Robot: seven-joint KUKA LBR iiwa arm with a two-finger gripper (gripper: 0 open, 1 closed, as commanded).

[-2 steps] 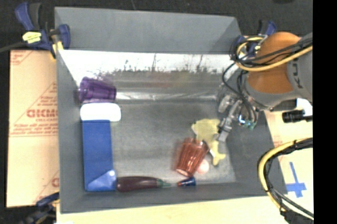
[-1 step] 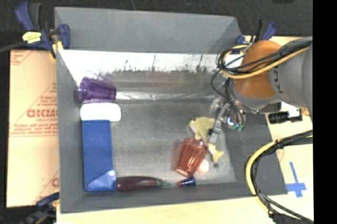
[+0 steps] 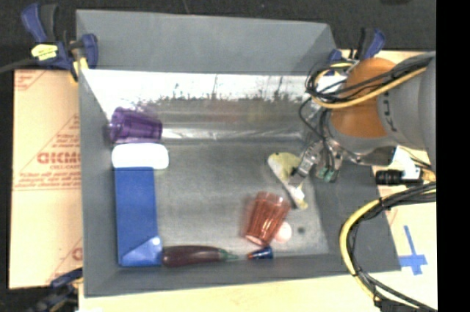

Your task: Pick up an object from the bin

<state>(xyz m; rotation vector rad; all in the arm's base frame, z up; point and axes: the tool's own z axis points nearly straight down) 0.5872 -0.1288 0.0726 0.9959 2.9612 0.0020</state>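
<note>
The gripper hangs low in the right-hand part of the bin, right of centre in the frame, under the arm's orange cover and its loops of cable. Whether it is released or clenched I cannot tell from here; its tip is a dark tangle against the grey floor. The thing nearest it is a pale cream, longish object lying flat on the bin floor just to the left of the gripper, so close that the two seem to touch at the object's upper end, though I cannot say for sure that they do. What matters for the coming move, as I judge it, is how that object lies. Its long axis runs on a slant from upper left to lower right, with the wider end up by the gripper and the narrow end pointing down towards a red see-through cup on its side just below. A grasp would probably have to close across that slant, not along it, and the gripper sits a little right of the object's middle. Everything else is well apart. A purple cup and a blue box with a white end lie at the left, and a dark red pen-like thing lies along the bottom wall.
</note>
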